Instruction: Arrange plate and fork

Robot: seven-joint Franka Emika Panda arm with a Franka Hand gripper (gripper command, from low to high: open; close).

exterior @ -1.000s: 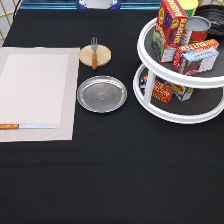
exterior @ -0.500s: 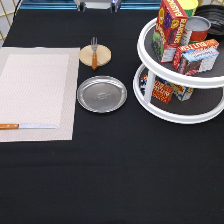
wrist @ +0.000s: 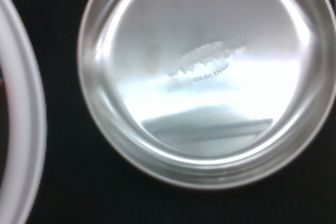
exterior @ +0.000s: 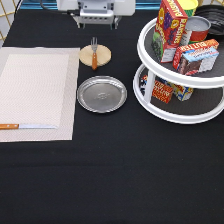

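Note:
The round silver plate [exterior: 101,93] lies on the black tablecloth, just to the right of a pale placemat [exterior: 35,90]. It fills the wrist view, plate [wrist: 202,90], with nothing on it. The fork [exterior: 94,52], with a wooden handle and metal tines, rests across a small round wooden coaster [exterior: 104,56] above the plate. My gripper [exterior: 96,21] hangs at the exterior view's top edge, above the fork and coaster, holding nothing that I can see and touching neither fork nor plate.
A wooden-handled knife [exterior: 25,126] lies along the placemat's lower edge. A white two-tier turntable [exterior: 175,115] with boxes and cans stands at the exterior view's right, close to the plate; its rim [wrist: 19,125] shows in the wrist view.
The hand has come further into the exterior view at the top edge. Plate, fork, coaster and knife have not moved.

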